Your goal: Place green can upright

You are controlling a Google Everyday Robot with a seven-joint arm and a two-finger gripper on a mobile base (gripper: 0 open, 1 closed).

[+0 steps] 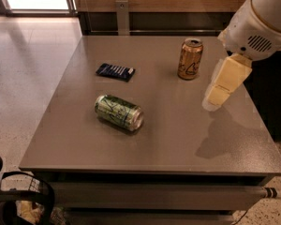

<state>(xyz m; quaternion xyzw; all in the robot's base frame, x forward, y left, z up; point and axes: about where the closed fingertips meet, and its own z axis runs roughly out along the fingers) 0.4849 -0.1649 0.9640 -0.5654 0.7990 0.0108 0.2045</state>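
Note:
The green can (119, 112) lies on its side on the grey table (178, 139), left of the middle, with its silver end facing front right. My gripper (215, 97) hangs from the white arm (260, 22) above the right part of the table. It is well to the right of the green can and apart from it, holding nothing that shows.
An orange-gold can (190, 58) stands upright at the back right, just left of the gripper. A dark blue packet (115, 71) lies flat at the back left. The table's right edge is close under the arm. A wooden wall runs behind the table.

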